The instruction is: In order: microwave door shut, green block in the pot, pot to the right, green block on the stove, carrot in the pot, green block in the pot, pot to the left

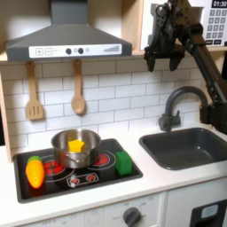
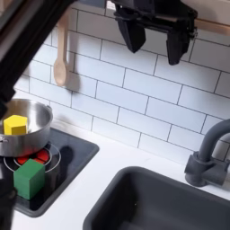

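Hovering high by the wall: gripper (image 2: 154,38), fingers apart, empty. Green block (image 2: 30,177) on stove (image 1: 106,178) beside pot (image 1: 60,144). Step judged: block into pot; next needs descent onto block.

The display above the microwave's white keypad (image 1: 218,19) reads 01:30.

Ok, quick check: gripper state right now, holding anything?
Gripper: open, holding nothing, raised in front of the tiled wall, above the faucet.
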`<action>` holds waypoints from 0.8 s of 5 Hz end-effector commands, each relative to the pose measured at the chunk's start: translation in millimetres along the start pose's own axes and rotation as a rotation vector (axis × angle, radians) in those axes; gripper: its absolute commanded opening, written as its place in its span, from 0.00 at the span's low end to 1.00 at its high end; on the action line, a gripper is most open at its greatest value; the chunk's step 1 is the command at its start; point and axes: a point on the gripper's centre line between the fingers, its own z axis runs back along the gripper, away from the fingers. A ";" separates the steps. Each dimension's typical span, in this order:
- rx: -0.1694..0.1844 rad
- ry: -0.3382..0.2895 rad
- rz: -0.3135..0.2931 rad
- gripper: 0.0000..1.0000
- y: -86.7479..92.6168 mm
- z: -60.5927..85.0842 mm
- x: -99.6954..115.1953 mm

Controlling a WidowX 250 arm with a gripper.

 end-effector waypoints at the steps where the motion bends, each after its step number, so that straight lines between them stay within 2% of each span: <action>1: 0.009 0.009 -0.011 1.00 0.8 3.9 -7.4; 2: 0.014 0.041 -0.016 1.00 2.3 -0.8 -20.4; 4: 0.056 0.080 0.029 1.00 10.8 16.0 -58.7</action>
